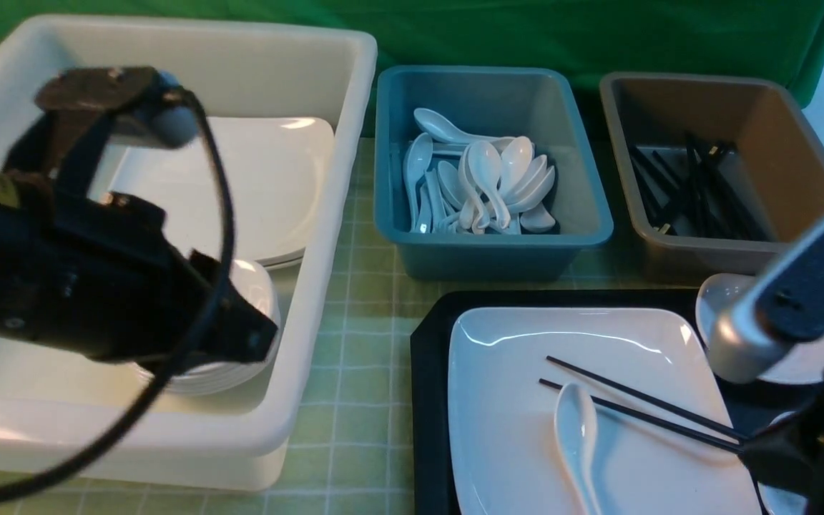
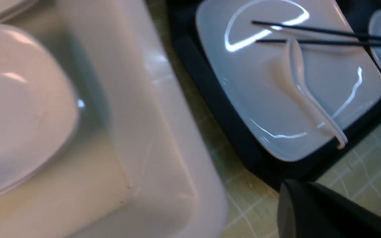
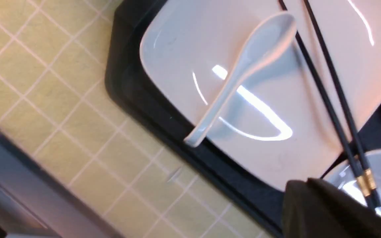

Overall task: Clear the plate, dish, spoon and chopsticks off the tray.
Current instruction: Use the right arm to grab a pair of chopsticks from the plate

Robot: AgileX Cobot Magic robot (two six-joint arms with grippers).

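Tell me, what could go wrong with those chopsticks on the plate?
If the right tool pinches the chopsticks only at their banded ends, one could swing down or slip out. They pass right by the spoon, whose handle overhangs the plate rim, so lifting may nudge it off.

Left arm [image 1: 47, 286]: raised, reaching forward and toward the middle; left gripper [image 1: 258, 336]: pointed down and inward, jaws closed; right arm [image 1: 805, 286]: angled steeply downward; right gripper [image 1: 759, 450]: raised, jaws closed.
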